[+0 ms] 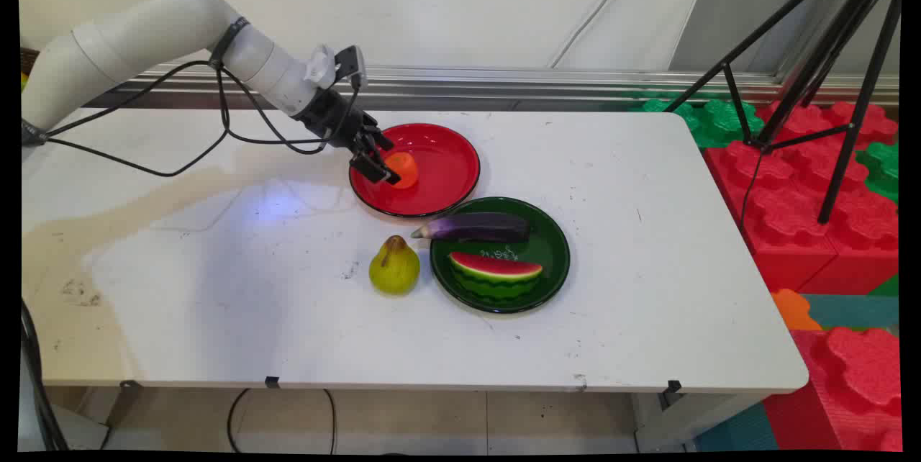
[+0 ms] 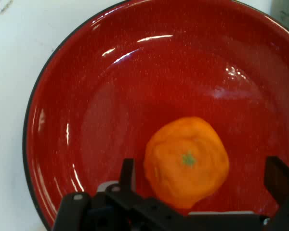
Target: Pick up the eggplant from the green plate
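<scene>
black two-finger claw [image 1: 383, 163] is spread wide open, gripping nothing. hand view: the two fingers [image 2: 127, 174] stand on either side of a small round orange fruit with a green stem dot [image 2: 187, 161], a clear gap between each finger and the fruit, no contact seen. the orange sits in a glossy red round plate with a dark rim [image 2: 62, 120], in the plate's left part as the main view shows it, toward the desk's far edge. main view: the claw hangs low over the left rim of that red plate [image 1: 446, 152], reaching in from the upper left on the white arm [image 1: 180, 34], black cables [image 1: 216, 134] looping under the arm. orange [image 1: 404, 168] partly hidden behind the fingers.

just in front of the red plate, toward the desk's near edge, a dark green round plate [image 1: 554, 260]; the two plate rims are touching or nearly so, cannot tell which. on the green plate a purple eggplant [image 1: 478, 227] lies along the far side, its stem end poking out over the left rim. a watermelon slice with red flesh and striped green rind [image 1: 495, 273] lies on the same plate nearer the near edge. eggplant and slice are close, apart.

yellow-green pear with a brown stem [image 1: 394, 266] stands upright on the white desk [image 1: 647, 318], just beside the green plate's left rim.

black tripod legs [image 1: 827, 52] beyond the desk's far right corner, over red and green foam floor blocks [image 1: 806, 181].
</scene>
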Controlling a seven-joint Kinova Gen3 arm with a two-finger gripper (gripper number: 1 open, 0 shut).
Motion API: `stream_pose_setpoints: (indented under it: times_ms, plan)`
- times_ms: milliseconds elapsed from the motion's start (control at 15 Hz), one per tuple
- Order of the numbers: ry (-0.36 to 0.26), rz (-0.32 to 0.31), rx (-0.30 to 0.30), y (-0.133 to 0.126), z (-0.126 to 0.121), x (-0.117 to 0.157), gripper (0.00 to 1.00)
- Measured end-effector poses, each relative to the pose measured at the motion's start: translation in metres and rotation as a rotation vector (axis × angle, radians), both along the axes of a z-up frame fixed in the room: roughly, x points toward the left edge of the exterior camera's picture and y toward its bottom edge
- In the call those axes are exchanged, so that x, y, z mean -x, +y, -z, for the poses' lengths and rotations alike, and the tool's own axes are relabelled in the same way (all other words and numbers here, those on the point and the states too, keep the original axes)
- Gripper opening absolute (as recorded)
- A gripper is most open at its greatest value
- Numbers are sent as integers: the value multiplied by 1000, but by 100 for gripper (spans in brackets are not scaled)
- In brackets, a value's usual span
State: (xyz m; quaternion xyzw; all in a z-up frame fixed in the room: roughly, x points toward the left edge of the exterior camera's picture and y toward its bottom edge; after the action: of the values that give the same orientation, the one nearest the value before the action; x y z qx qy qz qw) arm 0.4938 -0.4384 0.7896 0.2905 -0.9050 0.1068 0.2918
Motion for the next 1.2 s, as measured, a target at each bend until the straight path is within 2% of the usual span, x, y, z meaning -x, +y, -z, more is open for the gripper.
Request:
stream_pose_setpoints:
  times_ms: [267, 600, 1200]
  plan:
    - [-3, 18, 10, -1, -2, 3, 100]
    - [0, 38, 30, 9, -17, -1, 100]
    - [43, 87, 73, 45, -69, 10, 100]
